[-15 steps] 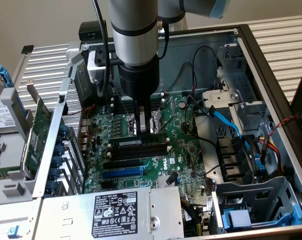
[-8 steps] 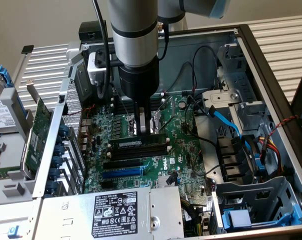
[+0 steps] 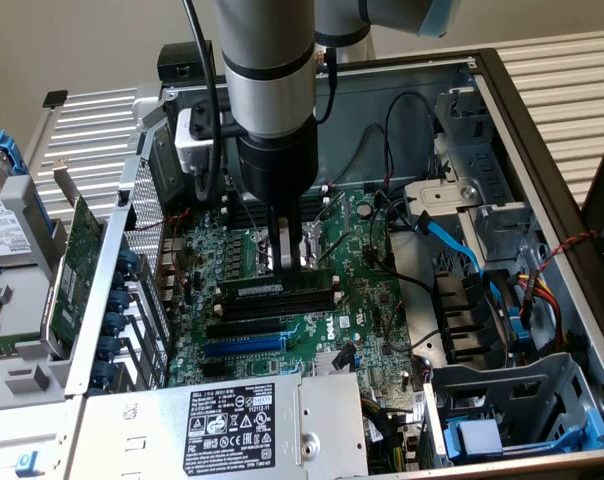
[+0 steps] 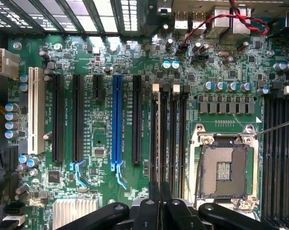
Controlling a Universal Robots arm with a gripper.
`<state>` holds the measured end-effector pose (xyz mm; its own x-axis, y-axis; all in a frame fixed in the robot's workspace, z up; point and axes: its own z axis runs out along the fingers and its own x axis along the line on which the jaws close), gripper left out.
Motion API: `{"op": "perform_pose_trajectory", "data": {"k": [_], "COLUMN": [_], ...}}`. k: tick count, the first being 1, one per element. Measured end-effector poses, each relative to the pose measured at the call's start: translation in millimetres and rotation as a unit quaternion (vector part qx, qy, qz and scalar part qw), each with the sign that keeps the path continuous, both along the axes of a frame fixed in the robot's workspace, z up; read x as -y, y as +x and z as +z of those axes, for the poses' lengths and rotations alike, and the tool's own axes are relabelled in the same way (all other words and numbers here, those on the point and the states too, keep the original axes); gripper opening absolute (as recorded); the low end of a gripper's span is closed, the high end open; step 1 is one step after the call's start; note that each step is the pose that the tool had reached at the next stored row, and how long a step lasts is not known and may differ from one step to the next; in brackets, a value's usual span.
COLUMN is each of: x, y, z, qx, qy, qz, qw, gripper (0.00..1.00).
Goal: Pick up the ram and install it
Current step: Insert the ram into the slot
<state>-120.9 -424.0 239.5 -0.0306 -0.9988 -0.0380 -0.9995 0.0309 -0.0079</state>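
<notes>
Ram (image 3: 274,289) upright on mobo (image 3: 332,322), open PC case (image 3: 382,95).

I'm seeing my silver-grey arm (image 3: 267,60), a pale blue joint cap (image 3: 437,15), a black cable (image 3: 202,55) alongside, and a slim black gripper (image 3: 290,262).

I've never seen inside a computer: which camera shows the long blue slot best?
The wrist view: it looks straight down on the blue slot, end to end, between black slots. The exterior view shows the blue slot at a slant, as a thin strip.
</notes>
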Motion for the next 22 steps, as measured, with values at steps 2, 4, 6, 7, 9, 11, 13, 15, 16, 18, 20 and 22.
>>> {"op": "perform_pose_trajectory", "data": {"k": [2,4,6,7,9,11,13,15,16,18,20,22], "x": [0.1,0.0,0.1,0.0,0.1,0.4,0.8,0.9,0.9,0.9,0.9,0.9], "y": [-0.1,-0.1,-0.2,-0.2,-0.4,-0.4,-0.4,-0.4,-0.4,-0.4,-0.4,-0.4], "z": [-0.5,-1.2,-1.8,-2.2,-2.4,-2.7,-2.7,-3.0,-3.0,-3.4,-3.5,-3.6], "qx": [-0.0001,0.0,0.0,0.0,-0.0001,0.0,0.0,-0.0001,-0.0001,0.0,-0.0001,0.0], "qy": [-0.0002,0.0,-0.0001,0.0,-0.0001,0.0,0.0,-0.0001,-0.0001,-0.0001,-0.0001,-0.0001], "qz": [0.0,0.0,0.0,0.0,0.0,0.0,0.0,0.0,0.0,0.0,-0.001,-0.003], "qw": [1.0,1.0,1.0,1.0,1.0,1.0,1.0,1.0,1.0,1.0,1.0,1.0], "gripper": [0.12,0.12,0.12,0.12,0.12,0.12,0.12,0.12,0.12,0.12,0.12,0.12]}}
